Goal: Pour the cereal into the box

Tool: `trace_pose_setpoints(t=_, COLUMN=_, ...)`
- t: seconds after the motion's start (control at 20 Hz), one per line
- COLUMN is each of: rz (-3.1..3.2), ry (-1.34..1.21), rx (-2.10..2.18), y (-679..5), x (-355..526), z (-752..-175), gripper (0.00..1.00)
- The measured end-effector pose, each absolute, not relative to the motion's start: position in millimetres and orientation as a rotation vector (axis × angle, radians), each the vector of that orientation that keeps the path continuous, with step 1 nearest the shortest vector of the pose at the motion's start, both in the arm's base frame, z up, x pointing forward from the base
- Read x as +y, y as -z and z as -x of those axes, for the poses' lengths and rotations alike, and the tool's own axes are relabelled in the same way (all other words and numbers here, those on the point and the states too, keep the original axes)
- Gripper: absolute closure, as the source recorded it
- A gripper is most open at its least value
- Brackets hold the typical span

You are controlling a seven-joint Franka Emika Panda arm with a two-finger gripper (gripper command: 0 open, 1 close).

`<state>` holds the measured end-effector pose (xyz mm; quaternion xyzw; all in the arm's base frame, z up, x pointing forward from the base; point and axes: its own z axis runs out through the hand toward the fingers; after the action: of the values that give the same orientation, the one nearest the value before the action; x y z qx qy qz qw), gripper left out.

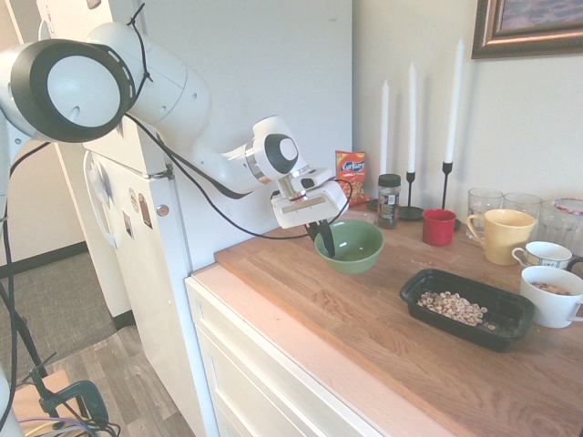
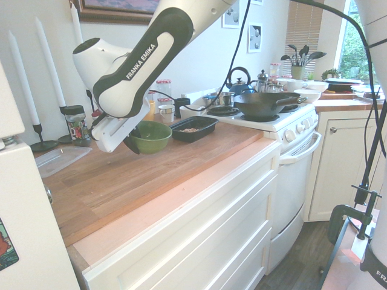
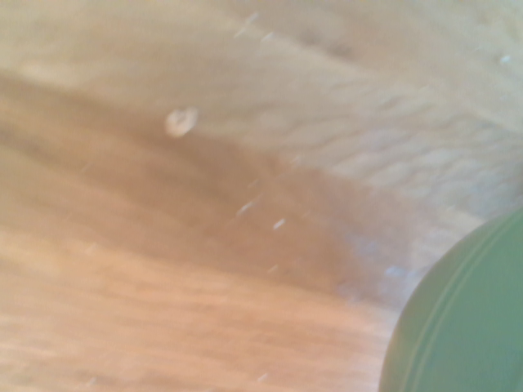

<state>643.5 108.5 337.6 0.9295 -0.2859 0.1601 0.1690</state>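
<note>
The cereal (image 1: 453, 307) lies as a heap of small tan rings in the box (image 1: 414, 288), a shallow black tray on the wooden counter. In the second exterior view the cereal (image 2: 190, 129) and the box (image 2: 208, 122) sit just right of the green bowl (image 2: 151, 136). My gripper (image 1: 323, 238) is shut on the near rim of the green bowl (image 1: 353, 244), which looks empty and slightly tilted, close to the counter. Whether the bowl touches the wood I cannot tell. The wrist view shows the bowl's edge (image 3: 466, 318) and one small pale ring (image 3: 180, 121) on the wood.
Behind the bowl stand a jar (image 1: 389, 199), an orange snack bag (image 1: 351, 173), white candles (image 1: 412, 109) and a red cup (image 1: 438, 227). A yellow mug (image 1: 500, 235) and white mugs (image 1: 552, 295) flank the box. A clear lidded container (image 2: 60, 158) lies by the fridge; the stove (image 2: 266, 112) adjoins the counter.
</note>
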Motion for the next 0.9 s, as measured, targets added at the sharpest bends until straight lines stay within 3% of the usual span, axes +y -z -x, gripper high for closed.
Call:
trace_pose_setpoints(t=0.7, rz=-2.65, ry=-0.419, rx=-0.767, y=-318, x=126, z=-629, gripper=1.0)
trace_pose_setpoints(t=0.75, rz=-2.65, ry=-0.418, rx=-0.767, y=-318, x=128, z=-628, gripper=0.0)
trace_pose_setpoints(t=0.9, rz=-2.651, ry=-0.413, rx=-0.77, y=-317, x=134, z=-626, gripper=0.0)
